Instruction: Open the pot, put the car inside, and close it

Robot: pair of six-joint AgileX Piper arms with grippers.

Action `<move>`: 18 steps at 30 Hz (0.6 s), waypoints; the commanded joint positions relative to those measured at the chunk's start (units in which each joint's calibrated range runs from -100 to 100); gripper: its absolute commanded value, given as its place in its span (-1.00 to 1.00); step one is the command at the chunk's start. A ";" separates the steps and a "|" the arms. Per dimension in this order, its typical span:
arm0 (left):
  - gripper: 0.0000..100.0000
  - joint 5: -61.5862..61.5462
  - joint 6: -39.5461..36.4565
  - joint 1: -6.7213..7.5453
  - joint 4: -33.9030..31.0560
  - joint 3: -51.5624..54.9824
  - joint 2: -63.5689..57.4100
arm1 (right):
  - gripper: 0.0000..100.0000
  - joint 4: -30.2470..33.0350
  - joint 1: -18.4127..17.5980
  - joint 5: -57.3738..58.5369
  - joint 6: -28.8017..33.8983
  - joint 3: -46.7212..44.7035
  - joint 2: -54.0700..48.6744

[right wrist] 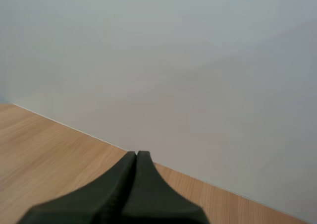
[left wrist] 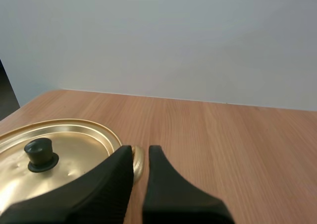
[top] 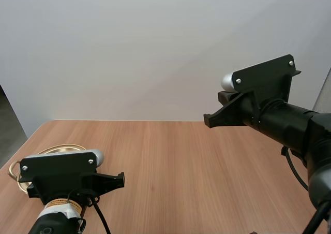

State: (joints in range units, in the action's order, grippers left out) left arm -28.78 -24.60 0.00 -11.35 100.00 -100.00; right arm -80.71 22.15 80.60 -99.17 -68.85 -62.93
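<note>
The job looks done: the lidded golden metal pot [left wrist: 94, 135] is closed again, left hand [left wrist: 141, 152] narrowly parted at its rim, right hand [right wrist: 136, 155] closed on nothing, well away.

The high view looks forward and down over the worktop [top: 170, 161] from above its near side, toward the pale wall [top: 155, 47]. The left wrist view sits low and close beside the gold pot lid [left wrist: 74, 144], facing that wall. The right wrist view, raised higher, shares the worktop's far edge and the wall.

The lid [left wrist: 79, 144] is gold, its knob [left wrist: 41, 154] black, the table [left wrist: 223, 149] light brown wood-grain.
</note>
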 commanded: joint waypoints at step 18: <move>-1.00 2.17 0.11 -1.62 -0.02 0.00 0.00 | -1.00 9.64 -2.87 -2.84 0.80 0.02 -1.01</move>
State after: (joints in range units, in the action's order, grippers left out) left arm -26.68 -24.49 -1.62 -11.35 100.00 -100.00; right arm -76.07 20.48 79.20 -99.18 -68.85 -63.58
